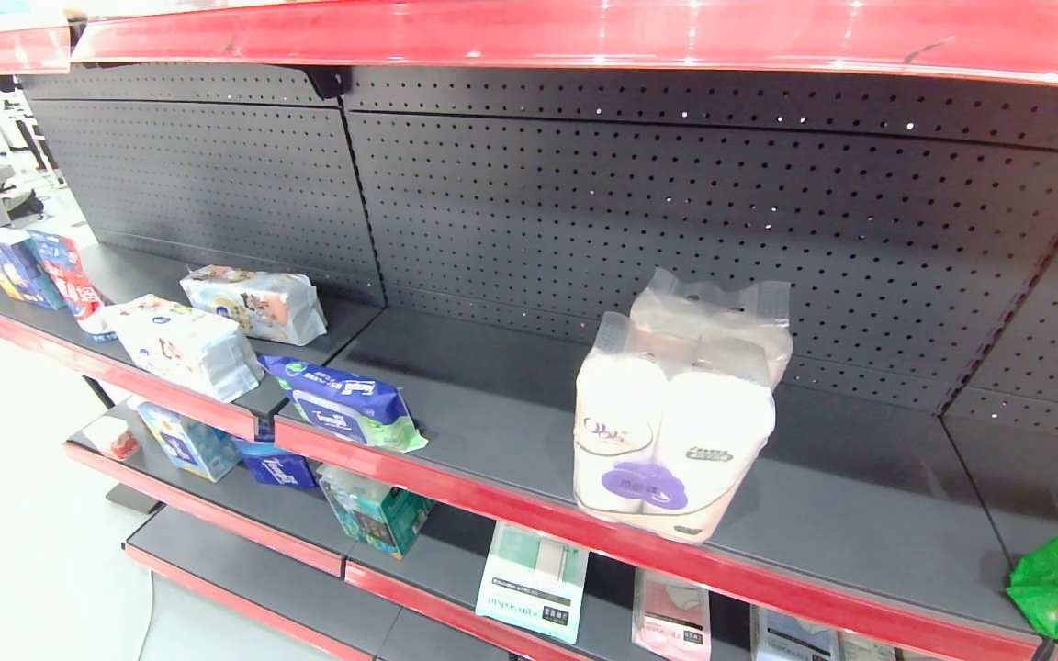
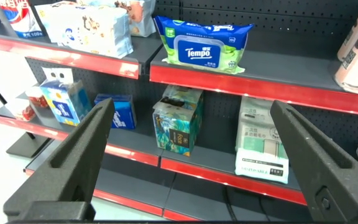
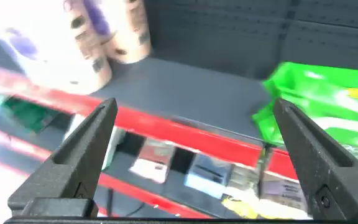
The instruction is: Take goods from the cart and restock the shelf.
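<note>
L gripper [image 2: 192, 106] nearest the lens: jaws spread wide, nothing btwn them, held low in front of the shelf [image 1: 492, 404] w/ a teal tissue box [image 2: 179, 118] on the tier below just beyond. R gripper [image 3: 194, 102] likewise agape and empty, facing the red lip btwn the toilet roll pack [image 3: 73, 43] and a green pack [image 3: 328, 106]. Judgement: both claws free, so the step in hand looks like fetching the next item. To do it well: take soft packs across the narrow side w/ light squeeze, bring in above the lip, set down on the bare deck btwn the wet wipes pack [image 1: 345, 402] and the rolls, well back from the edge. Toilet roll pack stands upright at the front edge of the mid bay, base touching the red lip, prob. wants a nudge rearward. Looks: white rolls in clear film, purple print low on the front, loose film flap on top; squashy, film likely slippery.
</note>
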Robot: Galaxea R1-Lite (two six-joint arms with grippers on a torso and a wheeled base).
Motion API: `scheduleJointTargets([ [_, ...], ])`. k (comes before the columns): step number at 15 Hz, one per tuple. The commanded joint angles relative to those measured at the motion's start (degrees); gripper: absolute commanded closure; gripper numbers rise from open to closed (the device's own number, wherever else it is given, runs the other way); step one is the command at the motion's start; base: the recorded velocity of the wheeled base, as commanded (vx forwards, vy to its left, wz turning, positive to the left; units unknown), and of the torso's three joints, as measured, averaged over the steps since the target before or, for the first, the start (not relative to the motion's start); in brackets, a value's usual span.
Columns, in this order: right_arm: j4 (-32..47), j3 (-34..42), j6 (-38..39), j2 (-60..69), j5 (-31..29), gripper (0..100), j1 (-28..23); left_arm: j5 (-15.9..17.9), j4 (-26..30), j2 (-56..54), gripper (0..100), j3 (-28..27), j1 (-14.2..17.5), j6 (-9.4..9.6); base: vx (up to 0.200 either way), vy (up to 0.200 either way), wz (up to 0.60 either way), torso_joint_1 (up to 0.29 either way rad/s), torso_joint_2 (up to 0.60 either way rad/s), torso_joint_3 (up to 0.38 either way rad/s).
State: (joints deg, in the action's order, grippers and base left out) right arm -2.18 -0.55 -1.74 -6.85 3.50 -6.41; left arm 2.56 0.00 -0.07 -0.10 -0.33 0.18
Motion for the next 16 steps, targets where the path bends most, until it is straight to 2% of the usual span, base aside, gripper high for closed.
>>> scheduleJointTargets([
  [1, 0.8, 0.5, -1.2, 1.1, -2.5, 0, -1.6, 0.0, 0.0, 0.1, 0, 0.0, 0.0, -0.01, 0.000, 0.000, 0.00, 0.000, 0.00, 0.000],
  [2, 1.7, 0.5, -0.5, 1.1, -4.0, 0, -1.6, 0.0, 0.0, 0.1, 0, 0.0, 0.0, -0.01, 0.000, 0.000, 0.00, 0.000, 0.00, 0.000],
  [4, 2.2, 0.5, 0.1, 0.8, -2.6, 0, -0.6, 0.0, 0.0, 0.1, 0, 0.0, 0.0, -0.01, 0.000, 0.000, 0.00, 0.000, 0.00, 0.000],
  [5, 2.2, 0.5, 1.7, 0.3, -1.9, 0, 2.1, 0.0, 0.0, 0.1, 0, 0.0, 0.0, -0.01, 0.000, 0.000, 0.00, 0.000, 0.00, 0.000],
  [6, 2.2, 0.5, 2.0, 1.3, -1.9, 0, 7.4, 0.0, 0.0, 0.1, 0, 0.0, 0.0, -0.01, 0.000, 0.000, 0.00, 0.000, 0.00, 0.000],
  [7, 2.2, 0.5, 1.9, 2.1, -2.2, 0, 9.6, 0.0, 0.0, 0.1, 0, 0.0, 0.0, -0.01, 0.000, 0.000, 0.00, 0.000, 0.00, 0.000],
  [10, 2.2, 0.5, 1.7, 6.9, -2.6, 0, 6.5, 0.0, 0.0, 0.1, 0, 0.0, 0.0, -0.01, 0.000, 0.000, 0.00, 0.000, 0.00, 0.000],
  [12, 2.2, 0.5, 2.3, 6.9, -5.9, 0, 6.5, 0.0, 0.0, 0.1, 0, 0.0, 0.0, 0.08, 0.000, 0.000, 0.00, 0.000, 0.00, 0.000],
  [16, 2.3, 0.5, 1.7, 6.9, -5.0, 0, 6.5, 0.0, 0.0, 0.1, 0, 0.0, 0.0, 0.08, 0.000, 0.000, 0.00, 0.000, 0.00, 0.000],
])
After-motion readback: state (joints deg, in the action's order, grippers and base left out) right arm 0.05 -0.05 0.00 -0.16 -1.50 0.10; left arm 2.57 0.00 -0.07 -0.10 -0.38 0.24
